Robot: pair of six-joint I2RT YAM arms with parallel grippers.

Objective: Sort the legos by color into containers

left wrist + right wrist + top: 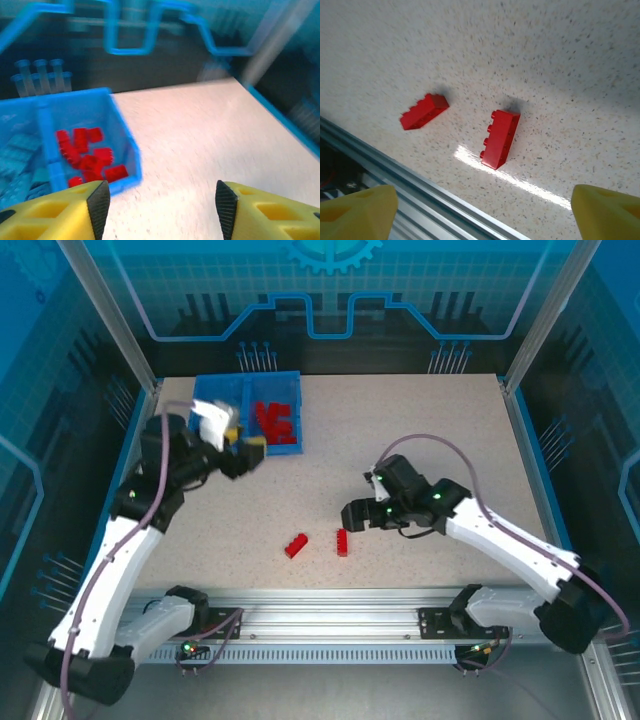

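Bricks of light blue plastic (17, 160) lie in the left compartment of the shallow blue plastic bin (124, 131) at the far left, small bright red bricks (87, 157) in its right one. The left gripper (159, 205) hangs at the bin's near right corner, fingers apart, empty. Right of it, two red bricks (424, 111) (500, 139) lie apart on the speckled table (545, 75), before the right gripper (482, 205), its fingers wide and empty.

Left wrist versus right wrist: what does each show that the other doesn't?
Left wrist: the bin, with red legos in its right compartment and light blue legos in its left.
Right wrist: two loose red legos on the table, near the rail.
Both: the speckled table and an open, empty gripper, the left gripper and the right gripper.
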